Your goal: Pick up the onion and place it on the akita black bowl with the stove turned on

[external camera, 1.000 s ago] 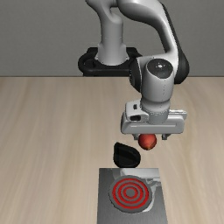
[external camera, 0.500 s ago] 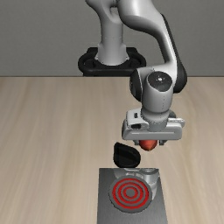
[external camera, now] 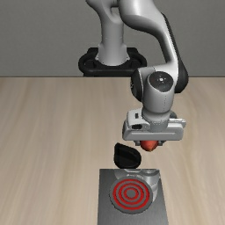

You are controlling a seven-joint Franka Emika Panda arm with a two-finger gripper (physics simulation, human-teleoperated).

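Gripper (external camera: 151, 141) low over onion (external camera: 152, 145), placed for grasp; pinching or spread, cannot tell. Black stove knob beside it, exterior view's left; stove (external camera: 132, 195) glows red.

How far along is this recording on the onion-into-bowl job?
Done: the stove burner glows red, so it looks on. In hand: the pincer sits low right over the onion, beside the black stove knob. Left: the onion is not in the bowl yet, so lifting and placing it remain.
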